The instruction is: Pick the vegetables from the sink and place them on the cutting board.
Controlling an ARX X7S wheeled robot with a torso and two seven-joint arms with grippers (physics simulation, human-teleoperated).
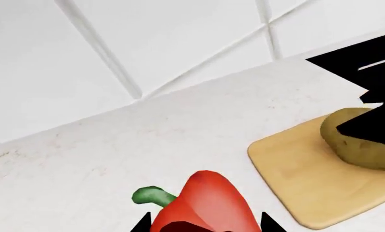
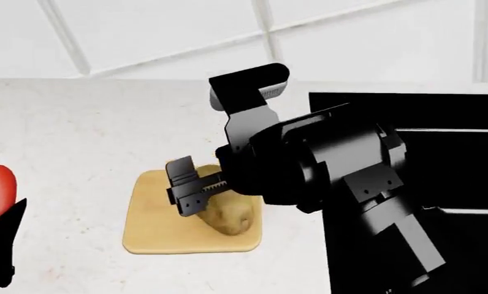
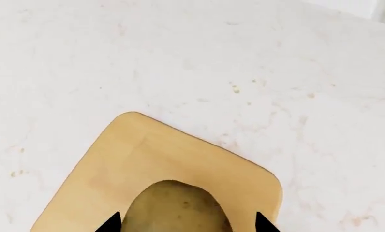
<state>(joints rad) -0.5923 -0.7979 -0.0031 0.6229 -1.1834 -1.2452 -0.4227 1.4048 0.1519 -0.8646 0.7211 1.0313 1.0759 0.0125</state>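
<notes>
Sink [image 2: 440, 171], the black basin, fills the right of the head view, set into the pale speckled table [image 2: 72, 141]. Left of it lies the pale cutting board [image 2: 158, 229] on the table, with the tan potato [image 2: 227, 214] resting on it. The right gripper [image 2: 190, 190] is at the potato, its dark fingertips [image 3: 109, 223] spread to either side of it; whether they press it I cannot tell. The red bell pepper [image 1: 209, 205], green stem out, sits pinched between the left gripper's [image 1: 205, 224] fingertips, well left of the board and above the table.
</notes>
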